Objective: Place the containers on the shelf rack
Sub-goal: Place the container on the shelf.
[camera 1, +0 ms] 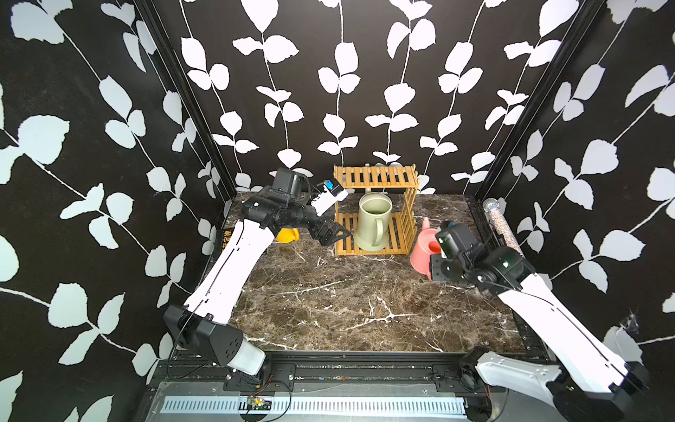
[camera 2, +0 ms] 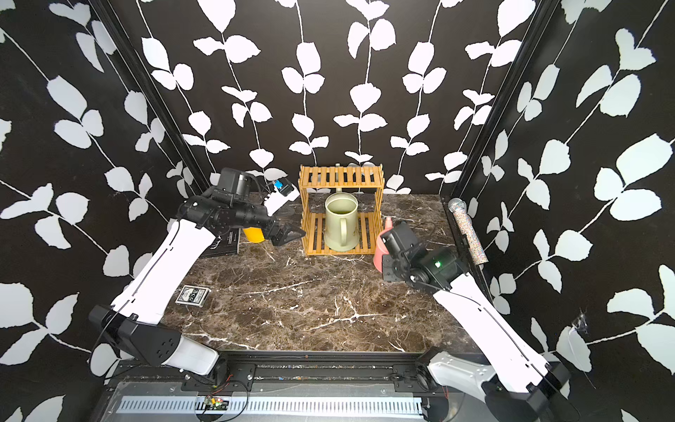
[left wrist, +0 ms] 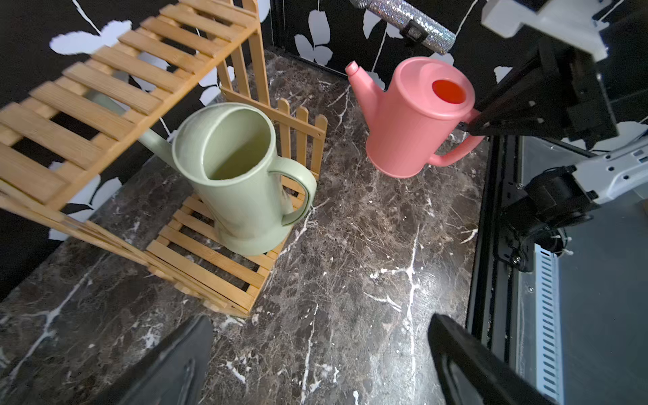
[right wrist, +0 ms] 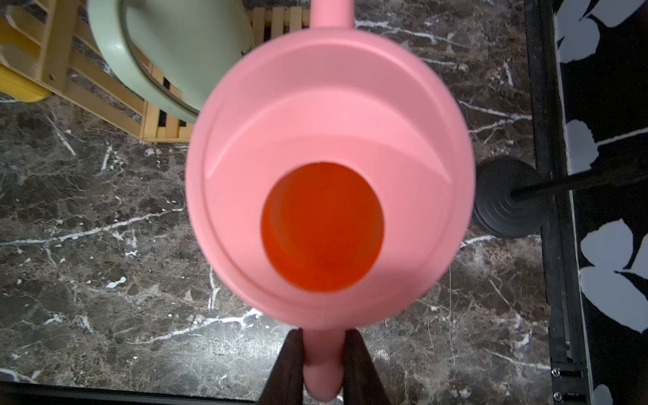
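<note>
Pink can, right wrist view: the pink can fills the frame from above; its round fill hole shows an orange-red inside.
Right gripper, right wrist view: the right gripper is clamped on the pink can's handle, one dark jaw pressed to each side.
Neighbours, right wrist view: the green can sits on the low slats of the rack, near the pink can's spout end. A sliver of the yellow can shows past the rack.
Left gripper, left wrist view: the left gripper is spread wide, its jaws framing the marble top near the rack's front corner.
Green can, left wrist view: upright on the bottom tier under the top shelf, handle toward the open front, spout running back. Its mouth shows a pale green inner wall.
Pink can, left wrist view: upright beside the rack, apart from it. Whether its base touches the marble cannot be told. A glittery microphone lies beyond.
Left arm, both top views: the left arm rises from a front corner, wrist bent toward the rack. Its released gripper hovers just beside the rack's near post, short of the green can.
Yellow can, both top views: on the marble behind the left wrist, mostly hidden, outside the rack.
Right arm, both top views: the right arm reaches in from the opposite front corner, its wrist over the pink can, which is outside the rack's far side.
Extras, in a top view: a black book and a card pack lie by the left arm.
</note>
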Tool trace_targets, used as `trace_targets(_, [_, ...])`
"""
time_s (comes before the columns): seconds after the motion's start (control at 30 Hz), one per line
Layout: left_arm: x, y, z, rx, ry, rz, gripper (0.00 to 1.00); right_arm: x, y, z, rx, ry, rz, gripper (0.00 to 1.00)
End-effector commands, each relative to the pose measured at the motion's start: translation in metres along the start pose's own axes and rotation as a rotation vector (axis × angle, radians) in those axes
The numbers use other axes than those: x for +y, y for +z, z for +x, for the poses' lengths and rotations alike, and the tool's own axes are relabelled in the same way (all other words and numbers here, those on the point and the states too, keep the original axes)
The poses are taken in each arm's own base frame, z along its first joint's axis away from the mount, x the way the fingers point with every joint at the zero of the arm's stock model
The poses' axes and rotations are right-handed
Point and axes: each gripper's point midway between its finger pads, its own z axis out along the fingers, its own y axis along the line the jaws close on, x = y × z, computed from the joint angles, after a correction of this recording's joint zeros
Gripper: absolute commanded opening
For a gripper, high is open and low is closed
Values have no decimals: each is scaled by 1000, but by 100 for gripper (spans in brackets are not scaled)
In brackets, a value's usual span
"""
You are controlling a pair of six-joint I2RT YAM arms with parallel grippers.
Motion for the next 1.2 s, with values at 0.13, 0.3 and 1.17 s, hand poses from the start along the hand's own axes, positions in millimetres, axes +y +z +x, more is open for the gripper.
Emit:
trace_targets(0.13, [14,-25,-16,-39,-10,-105,99,17,-17,-60,-91,-73,-75,5])
trace_targets(0.3, [16,-31,-12,-41,-15,-118,99,22,-18,-96,-125,-98,-86,4])
trace_targets(1.17, [26,-45,7,-64,-73,-129,99,42,3,-255,-329,-123,-86,2])
